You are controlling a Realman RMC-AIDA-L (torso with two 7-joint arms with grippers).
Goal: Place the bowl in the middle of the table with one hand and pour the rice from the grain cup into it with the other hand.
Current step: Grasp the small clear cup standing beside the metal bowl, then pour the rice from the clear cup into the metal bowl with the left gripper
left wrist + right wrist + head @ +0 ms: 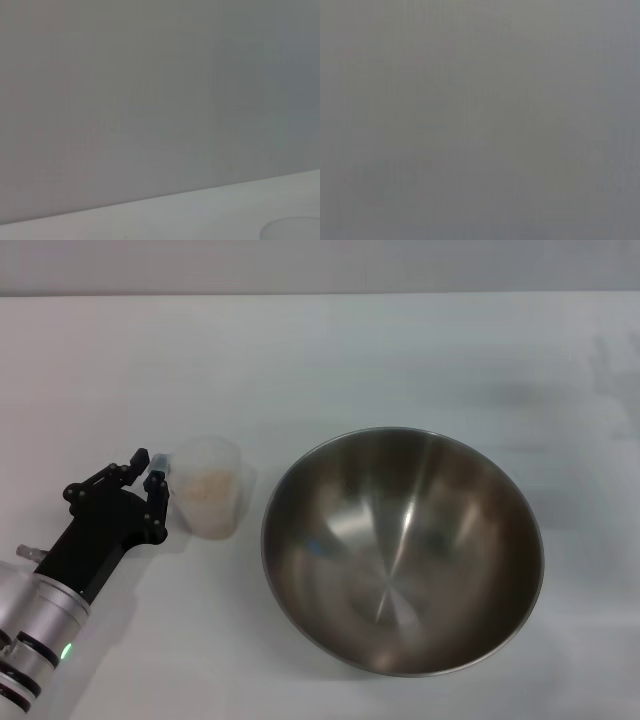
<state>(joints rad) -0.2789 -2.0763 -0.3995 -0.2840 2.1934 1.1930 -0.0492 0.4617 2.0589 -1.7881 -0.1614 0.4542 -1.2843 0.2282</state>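
Observation:
The steel bowl (402, 550) stands empty on the white table (300, 360), right of centre in the head view. The frosted grain cup (210, 488) stands upright just left of it, with rice (208, 486) inside. My left gripper (150, 467) is at the cup's left side, closing, with its fingertips (157, 480) next to the cup's wall. I cannot tell whether they touch it. The cup's rim shows faintly in the left wrist view (292, 229). My right gripper is out of view.
The table's far edge meets a grey wall (320, 265) at the back. The right wrist view shows only plain grey. The left wrist view shows the wall (150, 100) above a strip of table.

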